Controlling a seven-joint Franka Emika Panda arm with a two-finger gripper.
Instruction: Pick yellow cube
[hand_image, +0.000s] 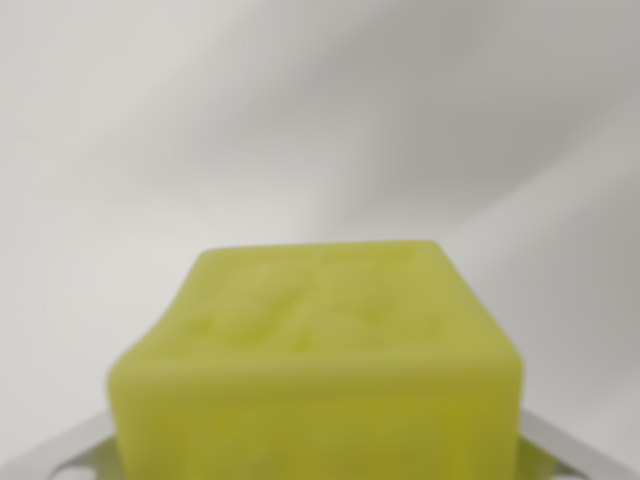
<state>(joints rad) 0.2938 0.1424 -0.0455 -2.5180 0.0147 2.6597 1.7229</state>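
Observation:
The yellow cube (318, 350) fills the lower middle of the wrist view, very close and blurred, with a bumpy embossed top face. My gripper (316, 462) shows only as pale grey finger pieces (62, 452) at the bottom corners, one against each side of the cube. The cube spans the whole gap between them, and its lower part hides the fingertips. No contact shadow shows around the cube on the white surface behind it.
A plain white surface (320, 110) with soft grey shadows lies behind and around the cube. Nothing else is visible.

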